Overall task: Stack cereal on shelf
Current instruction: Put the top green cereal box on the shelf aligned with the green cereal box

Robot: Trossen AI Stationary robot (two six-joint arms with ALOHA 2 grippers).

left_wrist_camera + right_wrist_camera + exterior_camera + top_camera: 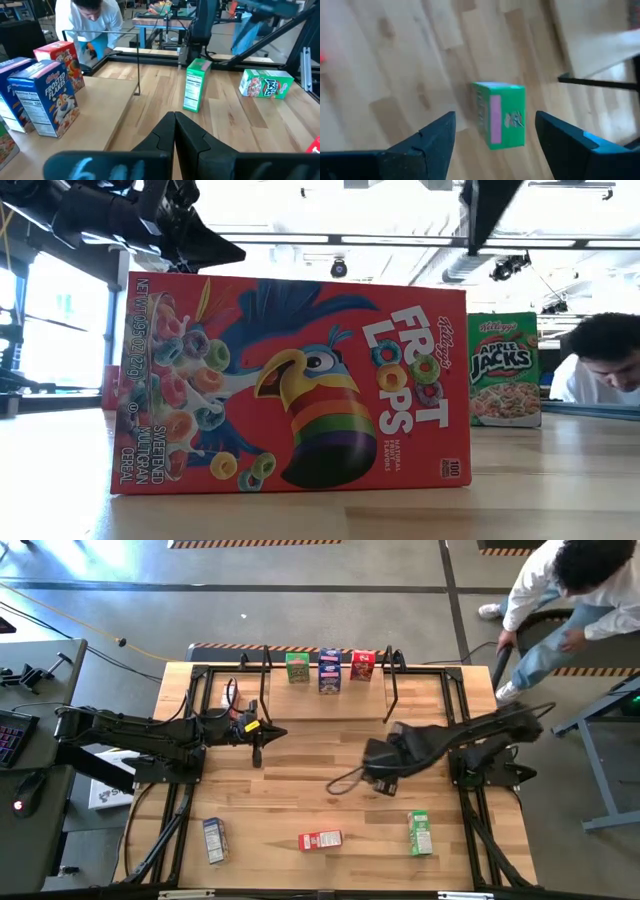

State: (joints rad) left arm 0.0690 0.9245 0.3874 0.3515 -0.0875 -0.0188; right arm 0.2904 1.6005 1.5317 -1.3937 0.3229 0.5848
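A small green cereal box (500, 114) stands upright on the counter (300, 790), just below the right gripper (495, 137). Its fingers are partly open well above the box and are not touching it. This looks like the reach for the next box. Next the fingers need to drop around it and squeeze.

Four boxes already stand on the shelf (420, 700): one green (297, 667), two blue (329, 670) and one red (362, 665). Three more lie near the front edge.

The left gripper (257, 745) waits by the shelf, fingers pressed together.

A person (560, 600) bends down beside the counter.

Overhead, table-level, two wrist views — all share the table (300, 795).
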